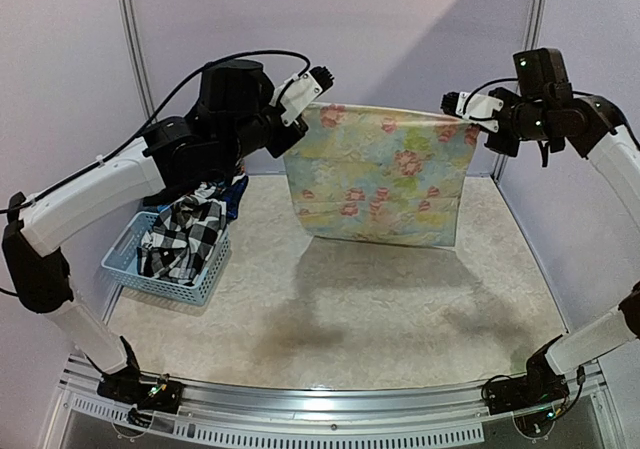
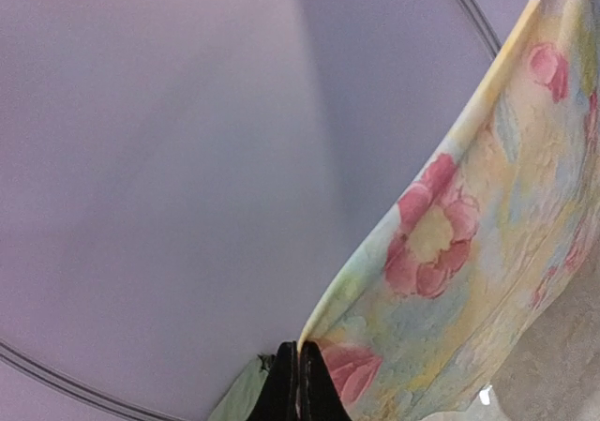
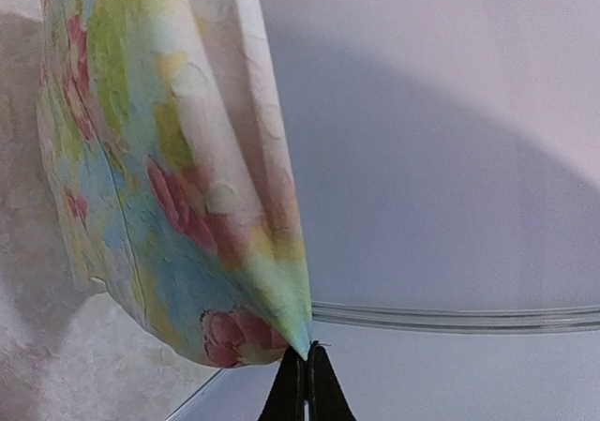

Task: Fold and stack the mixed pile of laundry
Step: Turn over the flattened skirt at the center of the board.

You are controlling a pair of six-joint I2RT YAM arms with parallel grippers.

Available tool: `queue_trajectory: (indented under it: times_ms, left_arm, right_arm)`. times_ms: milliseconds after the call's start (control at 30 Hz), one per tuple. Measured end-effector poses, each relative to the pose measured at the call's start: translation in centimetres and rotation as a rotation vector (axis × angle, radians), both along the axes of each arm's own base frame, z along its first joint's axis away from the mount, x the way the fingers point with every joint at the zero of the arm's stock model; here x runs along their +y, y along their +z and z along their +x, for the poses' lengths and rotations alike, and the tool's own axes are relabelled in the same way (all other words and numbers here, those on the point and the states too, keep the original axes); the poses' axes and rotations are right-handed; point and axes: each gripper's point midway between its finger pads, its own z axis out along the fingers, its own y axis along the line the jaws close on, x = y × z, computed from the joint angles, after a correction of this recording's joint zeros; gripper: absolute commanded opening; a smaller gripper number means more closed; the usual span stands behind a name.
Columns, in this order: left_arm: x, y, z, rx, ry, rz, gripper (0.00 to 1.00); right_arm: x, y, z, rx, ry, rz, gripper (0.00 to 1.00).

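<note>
A cream, textured tabletop (image 1: 330, 309) stands inside pale lilac walls (image 1: 400, 29). The left gripper (image 1: 308, 104) and right gripper (image 1: 468, 116) each have their jaws pinched tight on an upper corner of the pale floral cloth (image 1: 380, 174). It hangs spread between and below them, its lower edge near the tabletop. Only the top view shows the light blue basket (image 1: 160, 281), below and left of the left jaws, holding the checked shirt (image 1: 190, 231). The wrist views show the pinched corners close up.

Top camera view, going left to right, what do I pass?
Basket holding the checked shirt → left gripper → floral cloth → right gripper.
</note>
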Motion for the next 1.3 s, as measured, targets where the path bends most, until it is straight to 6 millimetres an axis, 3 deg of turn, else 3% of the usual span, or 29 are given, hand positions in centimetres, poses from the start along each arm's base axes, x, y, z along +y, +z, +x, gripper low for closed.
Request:
queue_trajectory:
  times_ms: [167, 267, 400, 567, 700, 833, 967, 1067, 1167, 1233, 1300]
  left_arm:
    - [-0.4, 4.7, -3.5, -0.136, -0.006, 0.025, 0.00]
    - [-0.4, 7.7, -6.2, -0.222, -0.013, 0.026, 0.00]
    - [-0.2, 11.4, -10.0, -0.326, -0.021, 0.024, 0.00]
    - [-0.5, 14.4, -14.5, -0.422, -0.037, 0.036, 0.00]
    - [-0.9, 15.6, -17.4, -0.466, -0.047, 0.057, 0.00]
    - [-0.8, 15.1, -17.5, -0.466, -0.029, 0.071, 0.00]
    - [-0.6, 11.7, -13.6, -0.389, 0.007, 0.072, 0.00]
    - [0.1, 6.7, -7.7, -0.278, 0.059, 0.076, 0.00]
    - [-0.2, -1.1, -1.7, -0.135, 0.121, 0.108, 0.00]
    - [-0.8, -7.9, 2.5, -0.022, 0.163, 0.148, 0.00]
    - [-1.0, -14.3, 6.0, 0.080, 0.205, 0.196, 0.00]
  right_arm:
    - [0.0, 5.4, -1.6, -0.081, 0.034, 0.087, 0.00]
    - [0.0, 7.1, -3.5, -0.093, 0.079, 0.132, 0.00]
    - [0.6, 7.8, -7.2, -0.066, 0.182, 0.187, 0.00]
    - [0.9, 9.2, -12.4, -0.047, 0.297, 0.263, 0.00]
    - [1.0, 9.4, -15.9, -0.006, 0.364, 0.313, 0.00]
    - [1.4, 7.7, -17.3, 0.065, 0.388, 0.337, 0.00]
    - [2.2, 2.2, -15.2, 0.196, 0.341, 0.328, 0.00]
    - [3.2, -3.7, -12.1, 0.308, 0.278, 0.310, 0.00]
    - [4.0, -11.4, -8.1, 0.443, 0.177, 0.285, 0.00]
    - [3.8, -16.2, -5.5, 0.533, 0.085, 0.263, 0.00]
    - [3.5, -19.8, -2.4, 0.592, -0.008, 0.259, 0.00]
